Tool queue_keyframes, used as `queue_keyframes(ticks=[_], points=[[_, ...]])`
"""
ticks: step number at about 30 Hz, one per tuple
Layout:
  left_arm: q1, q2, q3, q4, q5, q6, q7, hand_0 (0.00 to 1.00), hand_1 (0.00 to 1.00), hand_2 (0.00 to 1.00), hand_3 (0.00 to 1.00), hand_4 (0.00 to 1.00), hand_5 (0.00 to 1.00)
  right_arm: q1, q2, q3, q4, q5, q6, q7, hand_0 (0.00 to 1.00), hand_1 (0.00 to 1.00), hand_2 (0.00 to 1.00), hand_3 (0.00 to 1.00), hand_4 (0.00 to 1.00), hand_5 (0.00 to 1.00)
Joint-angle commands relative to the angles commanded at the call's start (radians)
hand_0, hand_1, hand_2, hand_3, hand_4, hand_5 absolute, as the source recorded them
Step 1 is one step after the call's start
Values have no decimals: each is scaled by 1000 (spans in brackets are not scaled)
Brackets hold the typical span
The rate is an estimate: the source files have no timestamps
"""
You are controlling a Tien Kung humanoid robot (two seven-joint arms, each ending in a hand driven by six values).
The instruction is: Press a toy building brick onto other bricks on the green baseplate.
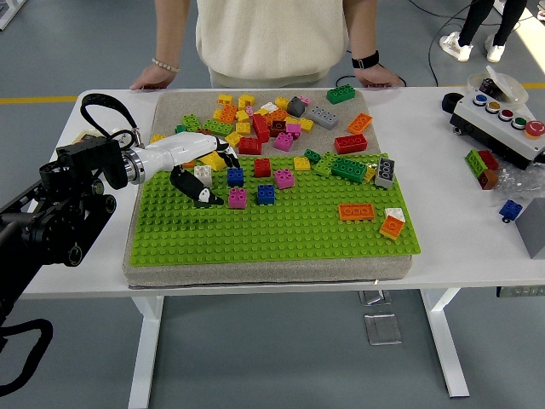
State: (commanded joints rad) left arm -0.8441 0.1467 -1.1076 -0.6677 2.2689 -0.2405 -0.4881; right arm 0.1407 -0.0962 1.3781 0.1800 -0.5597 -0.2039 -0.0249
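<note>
The green baseplate lies on a grey mat in the middle of the table. Several bricks stand on its far half: blue, red, pink and an orange one further right. My left hand, white with black fingertips, reaches in over the plate's far left corner. Its fingers and thumb are spread open, their tips reaching past a white brick that sits low on the plate. My right hand is out of view.
A pile of loose bricks covers the mat behind the plate. A person stands at the far side with one hand and the other hand resting on the table edge. A button box and stray bricks sit at the right.
</note>
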Motion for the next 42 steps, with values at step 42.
queue_keyframes(ticks=[42], points=[[24,-83,66,158,0,198,-11,869,740,633,618,852,142,-4,17,-30,0,2,-1,-8,726,661,709,581,916,500]])
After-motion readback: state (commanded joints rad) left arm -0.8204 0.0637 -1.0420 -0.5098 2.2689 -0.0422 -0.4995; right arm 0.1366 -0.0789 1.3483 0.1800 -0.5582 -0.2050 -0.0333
